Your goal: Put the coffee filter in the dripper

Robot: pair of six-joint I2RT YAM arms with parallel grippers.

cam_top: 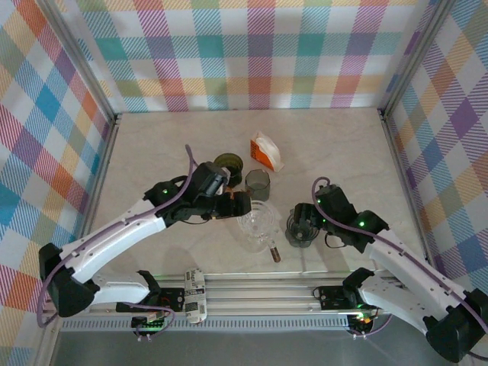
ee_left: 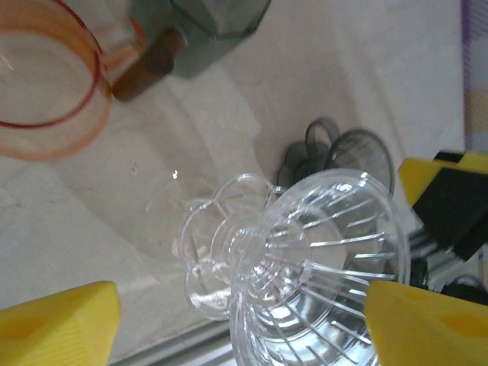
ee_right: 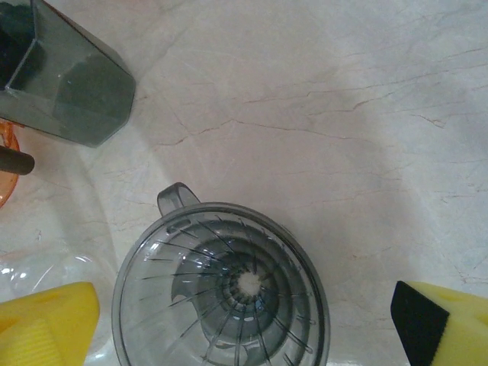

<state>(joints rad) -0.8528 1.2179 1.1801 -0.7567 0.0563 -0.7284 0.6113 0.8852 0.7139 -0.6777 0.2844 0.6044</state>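
Over the clear dripper (ee_left: 320, 259), hovered with left tool (ee_left: 244, 320) agape, right tool (ee_right: 244, 320) likewise; presumably had to fetch coffee filter (cam_top: 266, 150) next.

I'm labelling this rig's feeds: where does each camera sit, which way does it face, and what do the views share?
Top external: above and behind the bases, looking down on the table; both arms show, with left gripper and right gripper.
Left wrist: on the left arm, facing down past its yellow fingers at the clear dripper.
Right wrist: on the right arm, facing down between its yellow fingers at the smoky grey dripper.
Shared: both wrist views catch the smoky grey dripper.
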